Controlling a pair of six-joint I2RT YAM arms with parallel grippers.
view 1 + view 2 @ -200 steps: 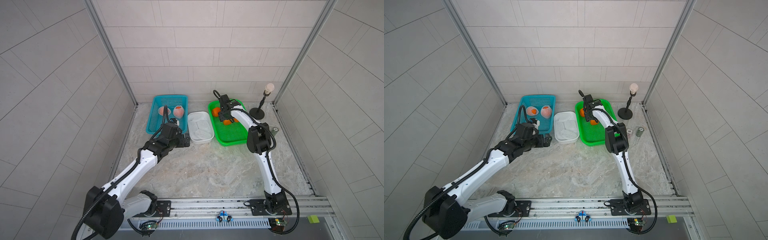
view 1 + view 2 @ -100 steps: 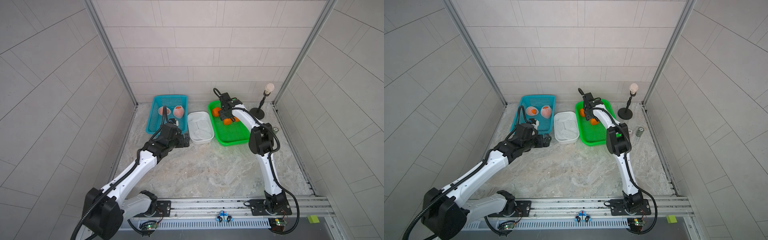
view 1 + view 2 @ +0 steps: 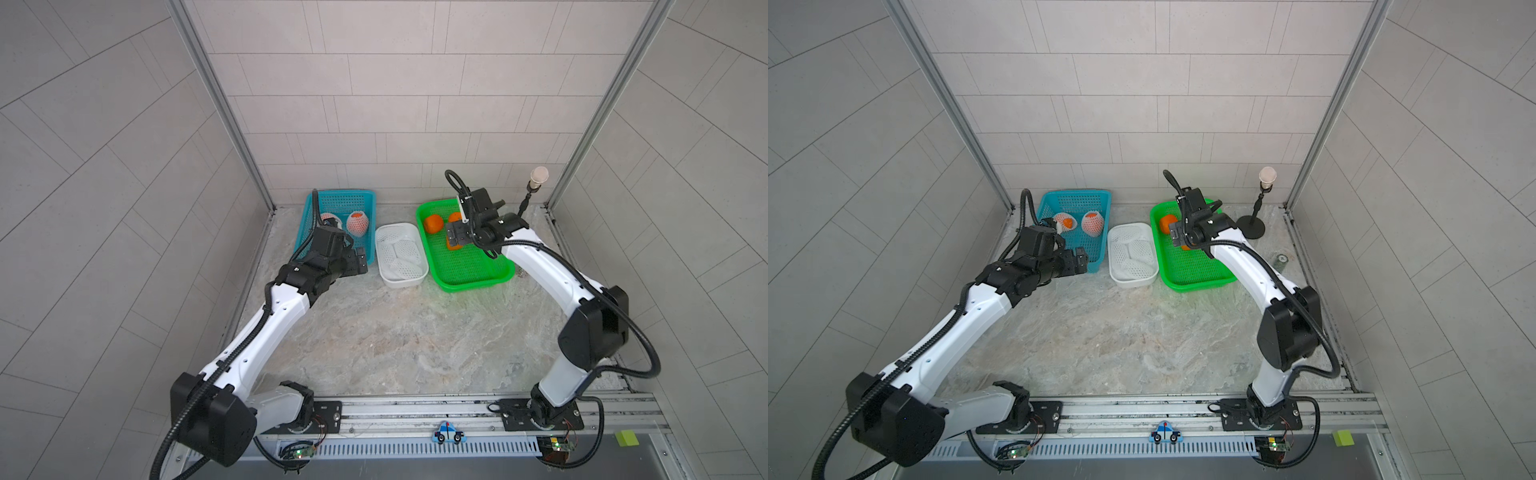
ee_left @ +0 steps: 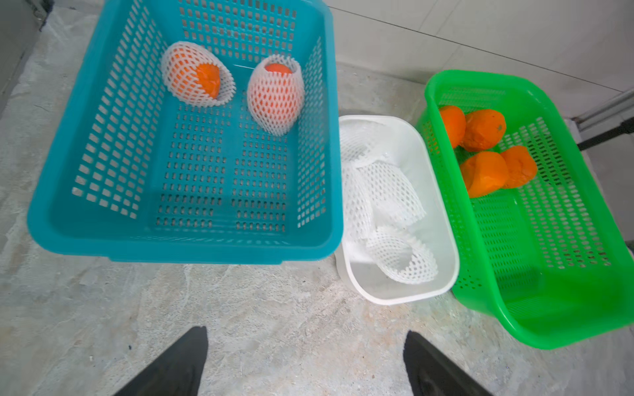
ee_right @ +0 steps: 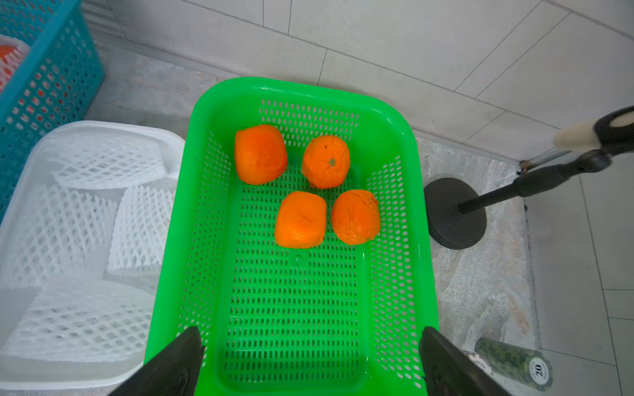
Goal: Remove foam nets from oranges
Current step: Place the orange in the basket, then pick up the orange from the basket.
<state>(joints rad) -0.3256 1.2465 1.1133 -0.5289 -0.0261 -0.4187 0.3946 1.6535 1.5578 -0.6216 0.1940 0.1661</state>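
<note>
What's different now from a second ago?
The right arm swung its elbow back and outward, and the right gripper opened wide above the green basket, apparently releasing one of the four bare oranges there. The left gripper moved a little to the left; the blue basket and its two netted oranges stayed put.

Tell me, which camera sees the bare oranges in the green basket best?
The right wrist view: all four bare oranges show whole in the green basket. The left wrist view shows them overlapping. In both top views the right arm partly hides them.
</note>
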